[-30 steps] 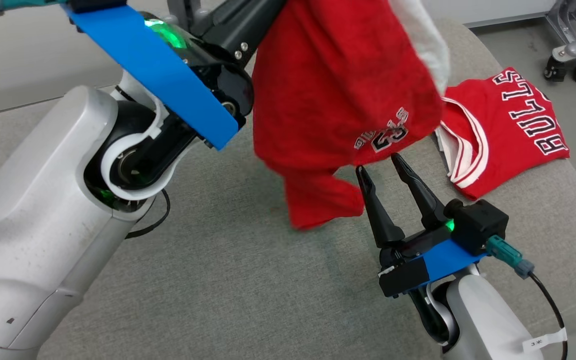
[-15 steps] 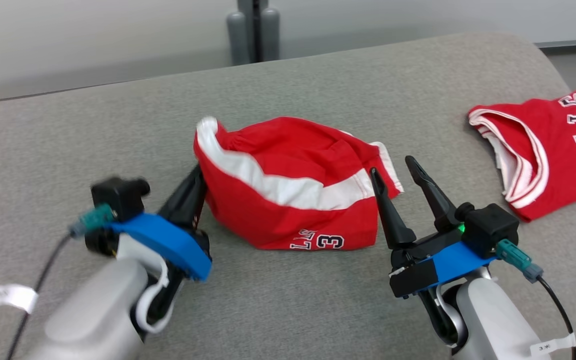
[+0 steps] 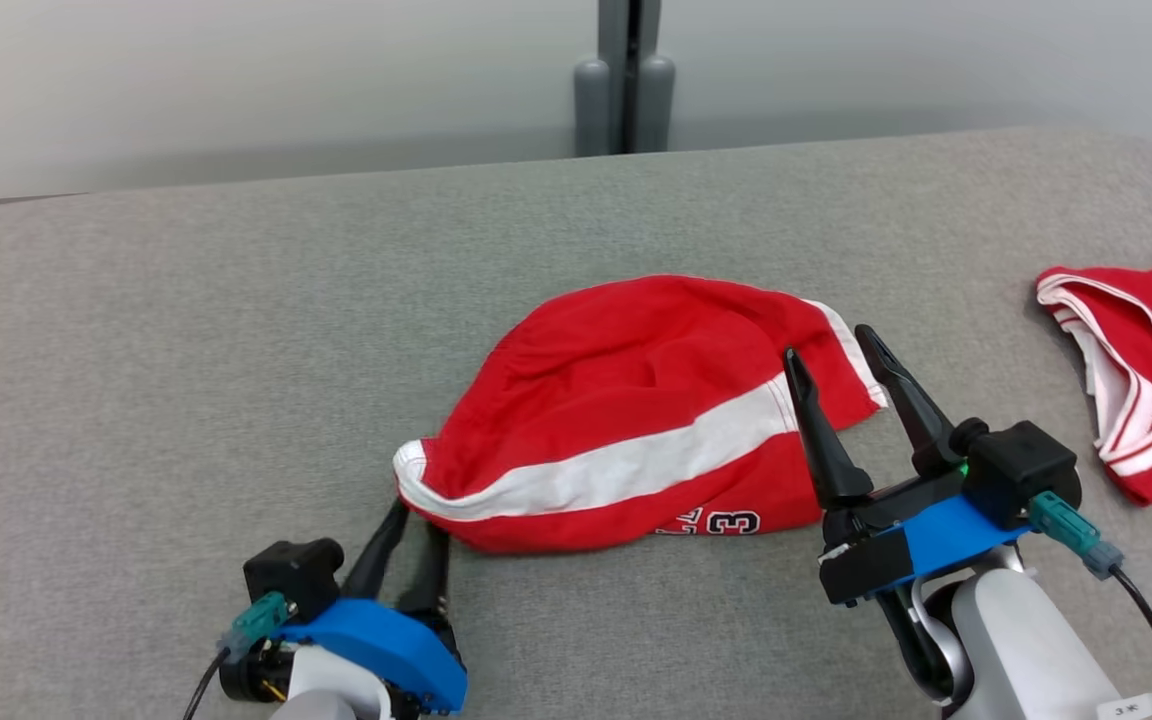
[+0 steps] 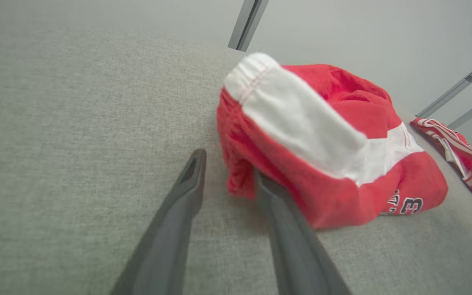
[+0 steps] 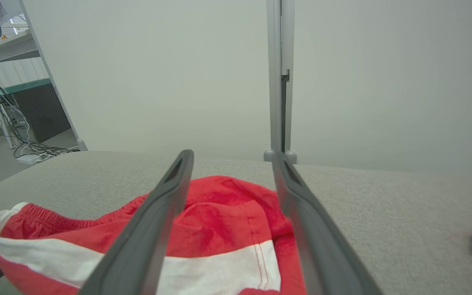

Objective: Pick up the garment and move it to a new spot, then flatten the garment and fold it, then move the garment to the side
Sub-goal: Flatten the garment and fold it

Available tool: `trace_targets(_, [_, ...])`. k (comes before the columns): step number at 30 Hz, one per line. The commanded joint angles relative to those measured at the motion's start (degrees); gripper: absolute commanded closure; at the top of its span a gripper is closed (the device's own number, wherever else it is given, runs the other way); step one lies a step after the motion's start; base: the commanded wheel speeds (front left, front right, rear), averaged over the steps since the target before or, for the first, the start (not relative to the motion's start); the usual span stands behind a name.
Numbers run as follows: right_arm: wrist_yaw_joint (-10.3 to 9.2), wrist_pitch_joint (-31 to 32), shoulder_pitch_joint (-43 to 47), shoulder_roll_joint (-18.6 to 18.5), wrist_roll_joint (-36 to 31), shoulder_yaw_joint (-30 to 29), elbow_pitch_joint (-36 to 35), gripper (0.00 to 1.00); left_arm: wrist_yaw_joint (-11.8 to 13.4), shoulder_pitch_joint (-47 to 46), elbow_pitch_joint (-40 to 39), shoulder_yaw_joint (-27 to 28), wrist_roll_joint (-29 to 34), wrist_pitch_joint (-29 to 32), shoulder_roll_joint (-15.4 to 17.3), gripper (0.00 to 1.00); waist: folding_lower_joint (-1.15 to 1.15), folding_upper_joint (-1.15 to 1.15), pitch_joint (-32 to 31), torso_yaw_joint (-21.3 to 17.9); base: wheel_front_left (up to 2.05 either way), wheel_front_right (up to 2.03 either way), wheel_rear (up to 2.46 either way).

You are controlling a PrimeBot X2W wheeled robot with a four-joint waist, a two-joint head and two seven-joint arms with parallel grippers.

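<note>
1. Desk (image 3: pixel 186 330): broad, covered in grey cloth, with bare surface on every side of the work.
2. Garment (image 3: pixel 636 400): red shorts with a white stripe, lying mid-desk in a rumpled mound and not yet flat. Risk: the layers are bunched, so a pinch may catch only one layer and drag the lump instead of spreading it.
3. Second red jersey (image 3: pixel 1146 400): at the desk's right edge, well apart from the shorts. Risk: a wide outward sweep, or setting the shorts aside there, could tangle the two.
4. Right claw (image 3: pixel 826 342): released wide and empty, poised over the hem end.
5. Left claw (image 3: pixel 418 520): jaws parted, grasping nothing; the waistband corner touches one finger. Risk: the cloth snags and trails when the arm pulls away.
6. Grey post (image 3: pixel 626 80): beyond the far edge, no obstruction.
</note>
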Motion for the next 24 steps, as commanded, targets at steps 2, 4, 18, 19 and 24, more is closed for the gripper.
trace_targets(2, [0.0, 0.18, 1.04, -0.8, -0.04, -0.54, -0.5, 0.0, 0.12, 1.99, -1.42, 2.34, 2.44, -0.24, -0.13, 0.0, 0.0, 0.0, -0.71, 0.95, 0.0, 0.0, 0.0])
trace_targets(4, [0.0, 0.44, 1.37, -1.27, -0.07, -1.23, -1.08, 0.0, -0.05, 3.12, -3.14, 4.13, 4.34, -0.24, -0.01, 0.0, 0.0, 0.0, -1.39, 1.66, 0.0, 0.0, 0.0])
trace_targets(18, [0.0, 2.15, 6.29, -1.27, -0.6, -6.3, -4.73, 0.0, -1.54, 7.19, -17.07, 20.27, 17.56, -0.24, 1.05, 0.0, 0.0, 0.0, -5.25, 3.53, 0.0, 0.0, 0.0])
trace_targets(19, [0.0, 2.25, 6.74, -1.16, -0.57, -6.78, -4.9, 0.0, -1.84, 6.77, -17.19, 20.9, 18.89, -0.24, 1.04, 0.0, 0.0, 0.0, -5.51, 3.49, 0.0, 0.0, 0.0])
trace_targets(24, [0.0, 2.86, 8.36, -0.77, -0.53, -8.41, -5.56, 0.0, -2.34, 6.13, -16.45, 22.71, 23.67, -0.24, 0.85, 0.0, 0.0, 0.0, -6.54, 3.02, 0.0, 0.0, 0.0])
